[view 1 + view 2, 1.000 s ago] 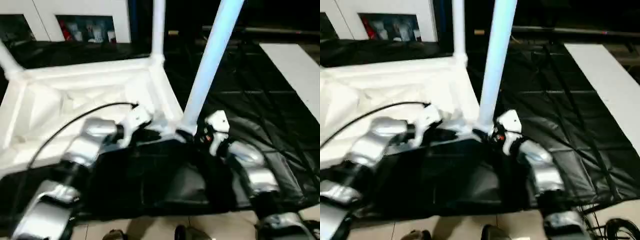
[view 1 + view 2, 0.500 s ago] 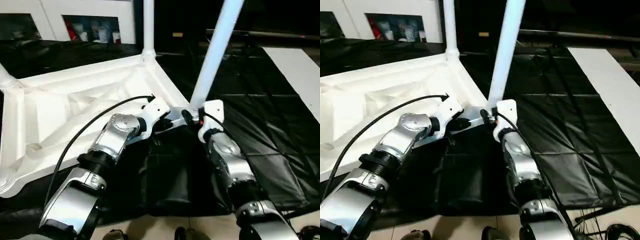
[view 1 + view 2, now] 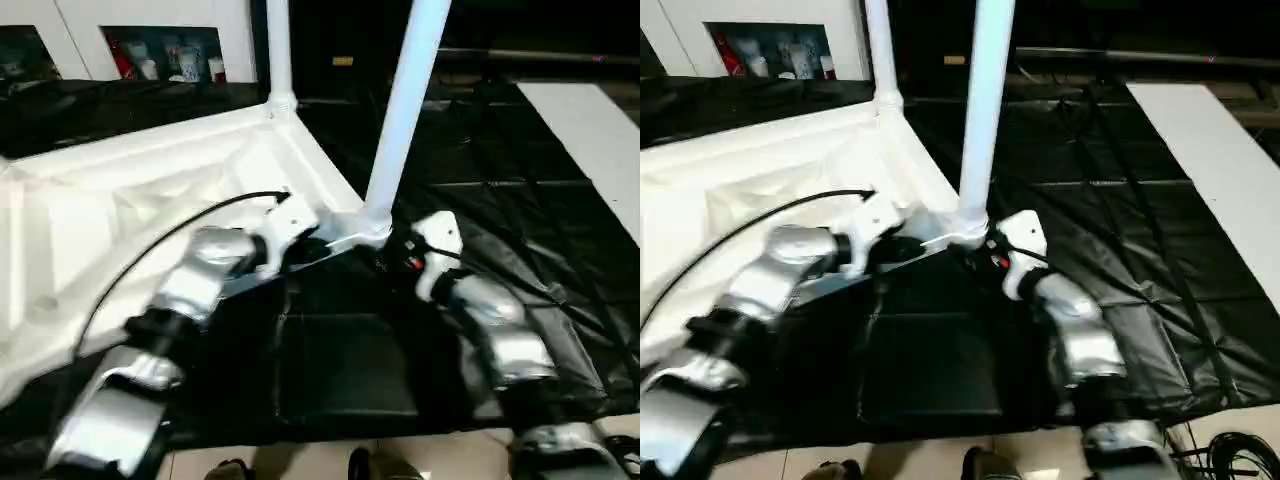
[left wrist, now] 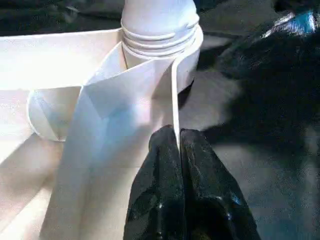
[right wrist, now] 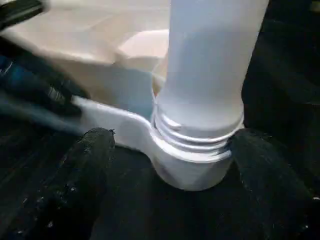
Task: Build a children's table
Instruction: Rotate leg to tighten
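Tabletop lies upside down on a black sheet on a work table, ribbed underside up. Near-corner leg stands upright in its socket; a few thread rings show above the socket rim, so it looks not fully seated. A second leg stands in the far corner.

Left end effector is pinched shut on the thin edge of the tabletop's rim, just beside that socket. Right end effector is spread wide, one finger on each side of the socket and leg base, clear of both, holding nothing.

Risks, as judged:
- Leg left part-threaded: it could lean or pop out once the table is turned over.
- Right end effector closing on the threads rather than the smooth tube: slip, little turning grip.
- Left pinch is on a thin lip only; a hard twist of the leg may drag the tabletop across the slick sheet or pull the lip free.
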